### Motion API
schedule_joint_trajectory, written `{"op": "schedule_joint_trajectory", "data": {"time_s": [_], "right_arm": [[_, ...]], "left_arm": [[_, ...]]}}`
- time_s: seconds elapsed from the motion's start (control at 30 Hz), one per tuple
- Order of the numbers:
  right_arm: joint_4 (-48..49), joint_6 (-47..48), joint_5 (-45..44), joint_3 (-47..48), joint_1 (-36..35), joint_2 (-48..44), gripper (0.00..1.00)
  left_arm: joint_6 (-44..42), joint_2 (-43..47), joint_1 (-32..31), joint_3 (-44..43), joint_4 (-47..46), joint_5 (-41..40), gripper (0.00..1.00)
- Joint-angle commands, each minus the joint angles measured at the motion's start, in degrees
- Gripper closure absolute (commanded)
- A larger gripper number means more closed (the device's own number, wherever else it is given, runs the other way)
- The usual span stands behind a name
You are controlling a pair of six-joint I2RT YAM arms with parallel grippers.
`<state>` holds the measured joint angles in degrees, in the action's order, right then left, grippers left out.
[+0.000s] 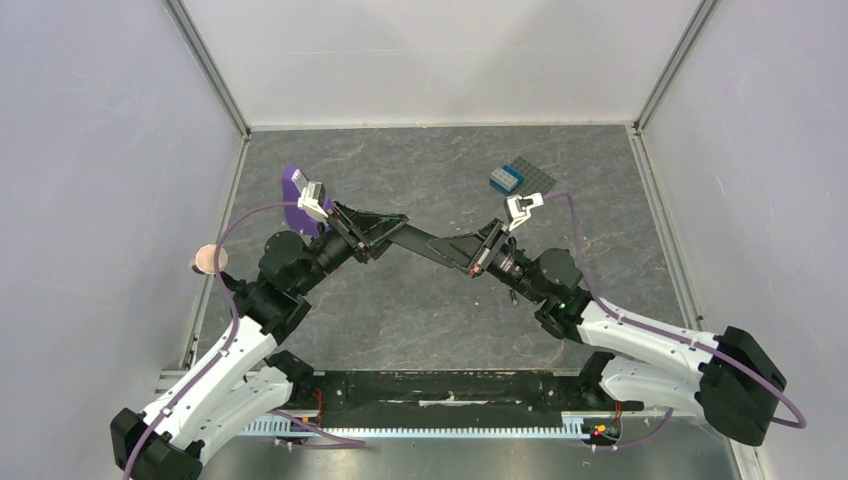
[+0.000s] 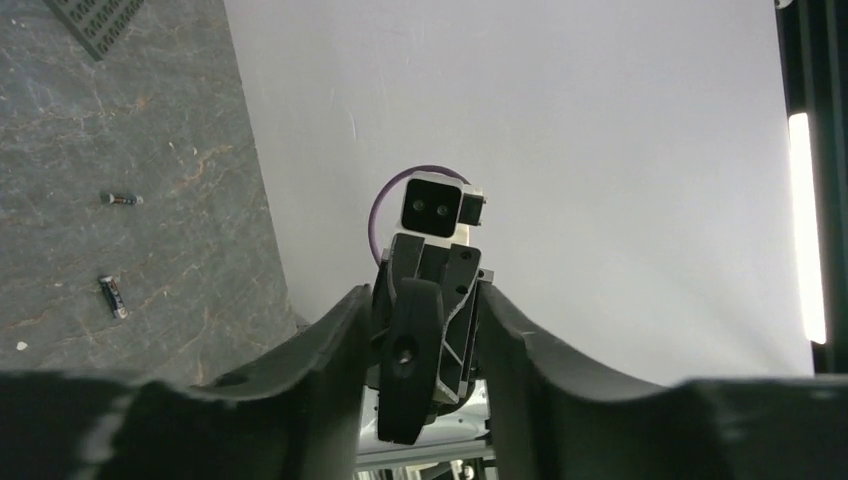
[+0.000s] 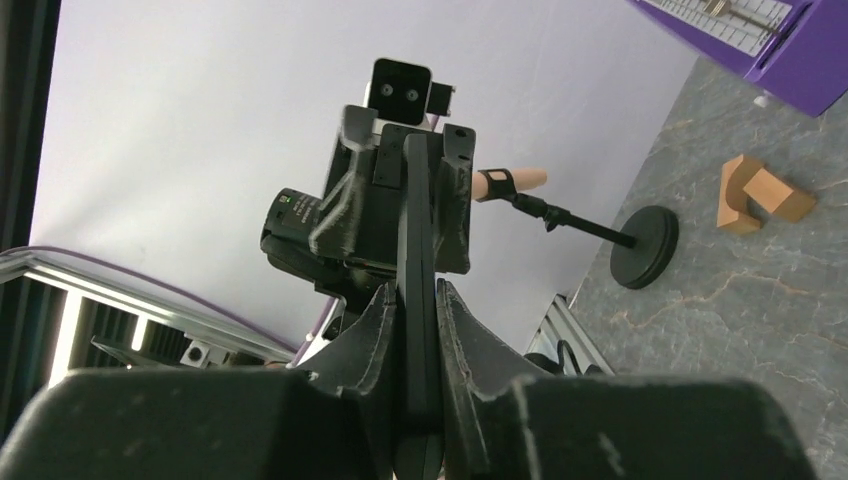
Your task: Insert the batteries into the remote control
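Observation:
The remote control (image 1: pixel 432 243), a slim black bar, hangs in the air over the middle of the table, spanning between my two grippers. My right gripper (image 3: pixel 415 290) is shut on its near end, both fingers pressed flat against the remote control (image 3: pixel 418 230). My left gripper (image 2: pixel 425 295) is open around the other end; the remote control (image 2: pixel 408 360) sits edge-on between the fingers with a gap on the right side. Two batteries lie apart on the table, one battery (image 2: pixel 121 198) farther off and another battery (image 2: pixel 113 296) nearer. In the top view the left gripper (image 1: pixel 385 230) and right gripper (image 1: pixel 478 252) face each other.
A dark grey studded baseplate with a blue brick (image 1: pixel 520 177) lies at the back right. A purple piece (image 1: pixel 293 190) sits at the back left. Orange-brown wooden pieces (image 3: pixel 760 195) and a black stand with a round base (image 3: pixel 645 245) are on the left side.

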<state>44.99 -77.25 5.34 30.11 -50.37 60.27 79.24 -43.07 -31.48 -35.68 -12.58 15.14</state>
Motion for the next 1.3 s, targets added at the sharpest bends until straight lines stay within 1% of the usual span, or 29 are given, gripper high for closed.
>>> {"op": "schedule_joint_trajectory", "data": {"time_s": [0.0,0.07,0.17,0.27,0.37,0.43,0.47,0.5,0.57,0.6,0.63,0.73,0.8,0.87,1.0,1.07,1.13,1.27], "right_arm": [[6.1,-1.2,2.5,-1.5,0.3,1.3,0.92],[7.5,-1.8,2.4,-2.4,0.3,1.8,0.94],[8.3,-1.9,2.6,-2.5,0.4,2.4,0.94],[9.1,-1.7,2.1,-2.9,0.5,3.2,0.94],[11.2,-2.7,2.7,-2.8,0.6,5.2,0.92],[12.4,-3.6,2.7,-2.7,0.7,6.3,0.91],[13.0,-4.1,2.6,-2.7,0.7,6.9,0.91],[13.5,-4.6,2.5,-2.7,0.7,7.3,0.90],[13.4,-6.0,2.6,-2.5,0.9,8.0,0.89],[12.8,-6.8,2.9,-2.6,1.0,8.0,0.87],[12.4,-7.2,3.2,-2.9,1.1,7.9,0.86],[10.7,-7.2,4.5,-3.6,1.1,7.2,0.74],[8.4,-6.4,5.6,-3.3,1.1,7.2,0.68],[7.0,-6.0,6.6,-3.6,1.1,7.6,0.68],[6.6,-6.4,8.3,-6.2,1.1,8.2,0.78],[7.8,-6.8,8.9,-8.4,1.1,8.3,0.86],[8.8,-7.6,8.9,-10.3,1.1,8.1,0.91],[11.6,-8.0,9.7,-13.1,1.4,7.6,0.92]], "left_arm": [[1.0,1.3,-0.1,0.4,-4.1,0.8,0.44],[0.3,1.0,-0.1,0.7,-4.2,2.0,0.39],[0.0,-0.1,-0.3,1.2,-4.7,4.0,0.39],[0.1,-0.8,-0.6,2.3,-6.0,5.2,0.45],[-0.7,-1.5,-0.8,2.9,-6.1,6.4,0.46],[-1.1,-2.2,-0.8,3.3,-6.2,7.0,0.48],[-1.7,-2.5,-0.8,3.3,-6.2,7.5,0.51],[-2.3,-2.9,-0.8,3.3,-6.1,7.8,0.57],[-2.5,-3.2,-0.8,3.3,-5.7,8.1,0.83],[-2.6,-3.2,-0.8,3.3,-5.4,8.1,0.94],[-2.8,-3.1,-0.9,3.1,-4.5,8.0,0.98],[-4.5,-2.8,-0.8,1.8,-1.0,7.2,0.98],[-5.0,-2.7,-0.8,1.3,-0.4,6.8,0.98],[-5.0,-2.5,-0.9,1.0,-0.2,6.3,0.98],[-4.2,-1.0,-0.8,0.9,1.7,2.8,0.98],[-3.3,-0.3,-0.8,1.2,1.6,1.3,0.98],[-2.7,0.0,-0.8,1.5,1.7,0.5,0.98],[-2.5,0.2,-0.8,1.5,1.9,-0.7,0.98]]}}
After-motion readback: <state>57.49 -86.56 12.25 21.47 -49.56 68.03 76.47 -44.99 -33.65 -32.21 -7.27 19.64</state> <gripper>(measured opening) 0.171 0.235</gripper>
